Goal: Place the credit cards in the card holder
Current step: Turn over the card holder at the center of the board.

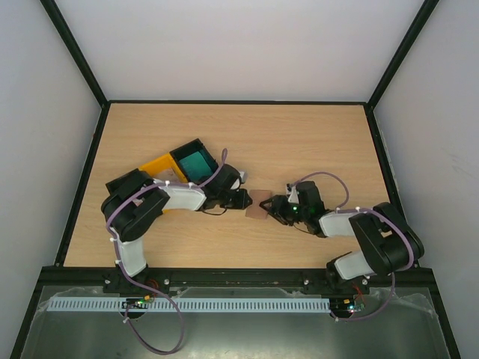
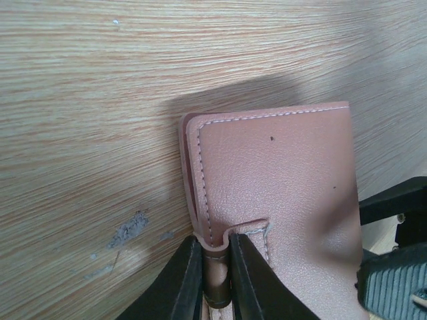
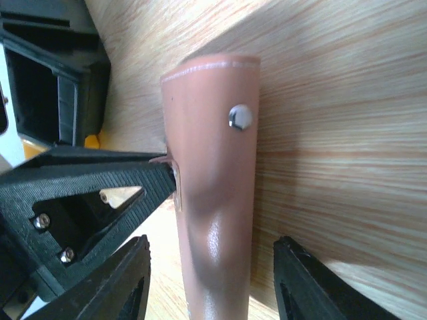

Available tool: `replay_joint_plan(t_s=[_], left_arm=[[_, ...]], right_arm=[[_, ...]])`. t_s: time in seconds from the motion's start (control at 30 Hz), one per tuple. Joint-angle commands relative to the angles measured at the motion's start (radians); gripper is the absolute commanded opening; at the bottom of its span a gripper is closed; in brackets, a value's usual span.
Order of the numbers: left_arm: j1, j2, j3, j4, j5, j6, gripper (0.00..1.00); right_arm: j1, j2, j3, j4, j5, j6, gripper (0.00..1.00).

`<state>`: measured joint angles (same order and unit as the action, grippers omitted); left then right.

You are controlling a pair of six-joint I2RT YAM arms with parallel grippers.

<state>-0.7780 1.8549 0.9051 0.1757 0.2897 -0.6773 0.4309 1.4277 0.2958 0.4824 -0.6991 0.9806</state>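
The brown card holder (image 1: 258,203) is between the two grippers at the table's middle. My left gripper (image 1: 244,199) is shut on the holder's near-left edge; in the left wrist view its fingertips (image 2: 217,273) pinch a leather tab of the holder (image 2: 280,173). My right gripper (image 1: 276,210) is open, and in the right wrist view (image 3: 220,280) its fingers stand apart on either side of the holder (image 3: 213,133), seen edge-on with a metal stud. A teal card (image 1: 196,162) lies in the black tray. No other cards show.
A black tray (image 1: 202,144) and a yellow tray (image 1: 156,166) stand side by side behind the left arm. The black tray also shows in the right wrist view (image 3: 53,67). The left gripper's finger (image 3: 87,193) touches the holder's left side there.
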Motion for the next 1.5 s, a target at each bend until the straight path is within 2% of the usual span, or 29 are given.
replay_joint_plan(t_s=[0.0,0.1,0.27,0.33,0.43,0.53,0.63,0.93,1.1,1.27,1.37,1.47], left_arm=[[0.023,0.052,-0.049,-0.072,-0.014,0.015,0.15],[0.026,0.051,-0.054,-0.060,0.004,0.011,0.15],[0.028,0.034,-0.061,-0.044,0.025,0.013,0.19],[0.029,0.014,-0.061,-0.051,0.025,0.017,0.25],[0.031,-0.045,-0.059,-0.073,0.003,0.023,0.42],[0.035,-0.129,-0.054,-0.105,-0.032,0.027,0.58],[0.039,-0.235,-0.052,-0.138,-0.088,0.029,0.67],[0.045,-0.497,-0.058,-0.240,-0.299,0.018,0.72],[0.049,-0.609,-0.077,-0.257,-0.352,-0.006,0.74],[0.055,-0.684,-0.089,-0.275,-0.371,-0.006,0.77],[0.060,-0.705,-0.092,-0.284,-0.368,-0.008,0.78],[0.063,-0.709,-0.090,-0.289,-0.365,-0.010,0.78]], right_arm=[[0.018,0.043,-0.021,0.125,-0.069,0.037,0.49],[0.023,0.066,-0.021,0.187,-0.076,0.063,0.42],[0.023,0.079,-0.011,0.207,-0.045,0.064,0.20],[0.023,0.066,0.009,0.153,-0.026,0.039,0.12],[0.023,0.013,0.063,-0.045,0.036,-0.043,0.06],[0.023,-0.064,0.144,-0.273,0.140,-0.140,0.04],[0.023,-0.132,0.227,-0.510,0.258,-0.228,0.03],[0.032,-0.222,0.432,-1.014,0.683,-0.291,0.02],[0.099,-0.196,0.513,-1.143,0.884,-0.271,0.02],[0.218,-0.085,0.573,-1.263,1.037,-0.240,0.02],[0.303,-0.004,0.582,-1.298,1.093,-0.201,0.02],[0.407,0.082,0.607,-1.288,1.085,-0.175,0.02]])
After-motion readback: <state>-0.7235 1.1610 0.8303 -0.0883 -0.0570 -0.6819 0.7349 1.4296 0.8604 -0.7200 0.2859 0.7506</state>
